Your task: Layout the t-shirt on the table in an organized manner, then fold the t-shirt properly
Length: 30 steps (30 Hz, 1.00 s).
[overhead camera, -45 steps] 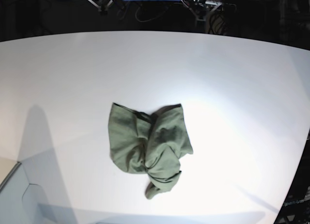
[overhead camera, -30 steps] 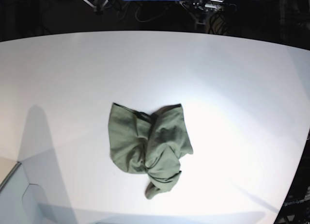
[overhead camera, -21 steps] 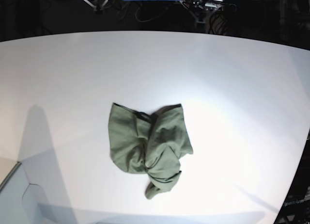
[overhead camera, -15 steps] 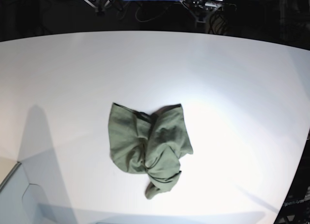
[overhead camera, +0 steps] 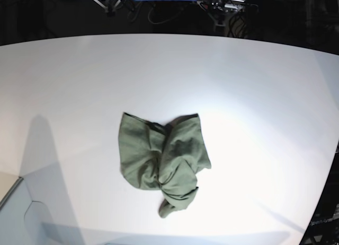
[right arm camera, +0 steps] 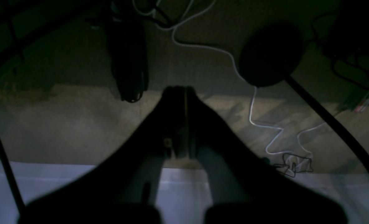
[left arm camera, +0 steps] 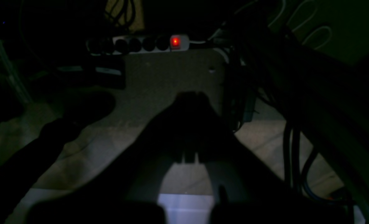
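The t-shirt [overhead camera: 161,163] sits crumpled near the middle of the white tabletop [overhead camera: 254,96], bunched into an uneven olive-green heap with deep folds, a dark collar edge showing at its upper side and a twisted tail trailing toward the near edge. Nothing touches it. Out past the tabletop's edge, the left end effector [left arm camera: 189,99] hangs over a dim floor, its 2 fingers pressed together and empty, a power strip [left arm camera: 140,43] with a red light beyond it. The right end effector [right arm camera: 179,91] is likewise closed on nothing, above a loose white cable [right arm camera: 252,105] on the floor.
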Tool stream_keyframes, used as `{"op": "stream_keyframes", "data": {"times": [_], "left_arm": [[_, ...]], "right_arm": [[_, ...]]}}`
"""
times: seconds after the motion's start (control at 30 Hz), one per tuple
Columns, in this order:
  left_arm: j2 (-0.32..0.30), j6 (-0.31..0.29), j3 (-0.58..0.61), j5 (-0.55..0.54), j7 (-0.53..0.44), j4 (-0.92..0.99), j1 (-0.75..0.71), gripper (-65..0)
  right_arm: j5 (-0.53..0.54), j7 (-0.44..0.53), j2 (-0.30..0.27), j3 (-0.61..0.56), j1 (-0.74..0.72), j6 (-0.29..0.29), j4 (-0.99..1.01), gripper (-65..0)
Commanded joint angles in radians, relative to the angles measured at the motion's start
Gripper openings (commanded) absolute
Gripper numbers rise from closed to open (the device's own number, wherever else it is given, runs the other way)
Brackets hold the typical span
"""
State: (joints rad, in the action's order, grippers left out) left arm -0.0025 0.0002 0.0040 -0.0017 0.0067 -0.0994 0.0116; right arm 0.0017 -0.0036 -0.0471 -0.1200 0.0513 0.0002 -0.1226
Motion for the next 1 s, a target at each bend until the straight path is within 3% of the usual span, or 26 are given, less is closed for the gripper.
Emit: {"op": "stream_keyframes", "data": {"times": [0.0, 0.2, 0.33, 0.47, 0.7, 0.97], "left_arm": [[0.002, 0.005, 0.003, 0.001, -0.003, -0.004, 0.001, -64.5], [-0.004, 0.005, 0.003, 0.001, -0.007, -0.006, -0.012, -64.9], [-0.02, 0.004, 0.003, 0.001, -0.009, -0.058, -0.074, -64.9], [-0.054, 0.004, 0.0, -0.005, -0.006, -0.313, -0.226, -64.9], [-0.098, 0.008, -0.003, -0.007, -0.004, -0.847, -0.5, -64.9], [-0.101, 0.011, -0.005, -0.007, -0.004, -1.218, -0.681, -64.9]], "right_arm": [[0.004, 0.003, -0.003, 0.001, 0.005, 0.005, -0.001, -65.0], [0.004, 0.003, -0.006, 0.001, 0.031, 0.005, -0.048, -65.0], [0.004, 0.032, -0.035, 0.001, 0.2, 0.005, -0.351, -65.0], [0.004, 0.049, -0.06, 0.001, 0.345, 0.005, -0.618, -65.0], [0.005, 0.041, -0.07, 0.003, 0.407, 0.005, -0.716, -65.0], [0.005, 0.043, -0.073, 0.069, 0.605, 0.005, -1.089, -65.0]]}}
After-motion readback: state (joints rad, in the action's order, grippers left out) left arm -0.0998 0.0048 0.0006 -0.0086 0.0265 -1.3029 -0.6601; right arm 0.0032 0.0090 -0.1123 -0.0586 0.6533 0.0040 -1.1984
